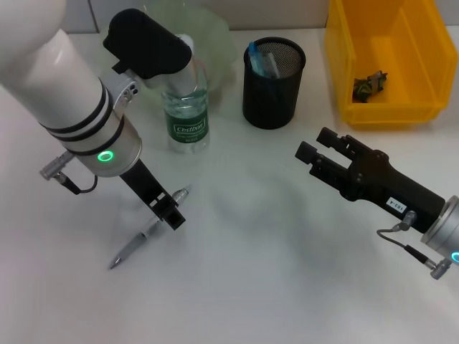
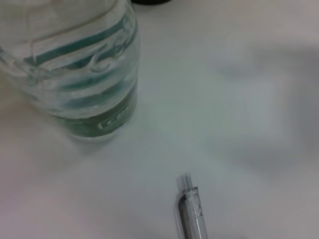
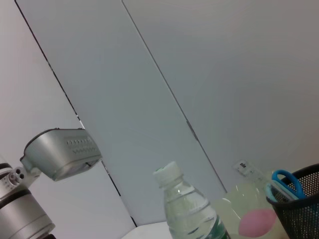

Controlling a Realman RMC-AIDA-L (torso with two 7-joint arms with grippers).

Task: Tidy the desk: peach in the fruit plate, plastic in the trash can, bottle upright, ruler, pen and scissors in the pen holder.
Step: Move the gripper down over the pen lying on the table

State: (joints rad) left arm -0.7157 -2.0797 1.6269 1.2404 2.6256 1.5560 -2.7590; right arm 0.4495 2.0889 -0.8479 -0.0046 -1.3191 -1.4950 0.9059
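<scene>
My left gripper (image 1: 170, 213) sits down at the one pen (image 1: 147, 231), which lies flat under its fingertips; I can't tell whether it has clamped. I'd grip mid-barrel, then lift level. Beyond it stand one upright bottle (image 1: 186, 107) and one pen holder (image 1: 273, 82). My right gripper (image 1: 315, 156) hovers, fingers apart, empty.

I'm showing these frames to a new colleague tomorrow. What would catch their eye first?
Probably the left gripper, low over the white table at a pen lying flat on it. Right behind stands an upright water bottle with a green label, beside a black mesh pen holder with blue-handled scissors inside. The yellow bin at the far right stands out, with the right gripper open, hovering before it.
</scene>
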